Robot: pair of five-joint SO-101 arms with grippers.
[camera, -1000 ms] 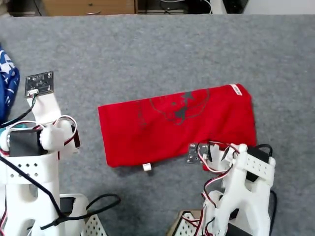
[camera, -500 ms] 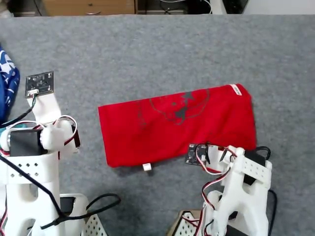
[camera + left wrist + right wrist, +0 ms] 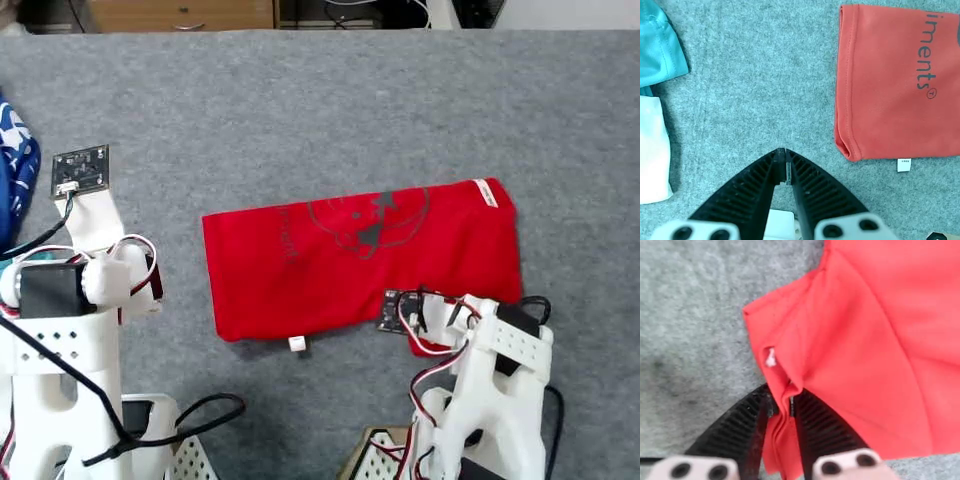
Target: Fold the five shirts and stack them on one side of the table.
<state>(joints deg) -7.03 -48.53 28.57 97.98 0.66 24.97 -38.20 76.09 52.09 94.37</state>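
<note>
shirt (image 3: 360,260): red, folded into a long band, flat mid-counter (image 3: 300,100)
right pincer (image 3: 784,402): clamped on a bunched corner at the shirt's near edge
left pincer (image 3: 784,159): tips together, above grey counter beside the shirt's other end
near left pincer: teal cloth (image 3: 660,45), white cloth (image 3: 652,150)

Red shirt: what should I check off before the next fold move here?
1. Right claw shut on the red shirt at its near edge: ok.
2. All fabric layers caught in that grip: cannot tell.
3. Left claw shut, empty, off the shirt: ok.
4. Shirt lying flat as a long band on the table: ok.
5. Teal shirt apart from the red one: ok.
</note>
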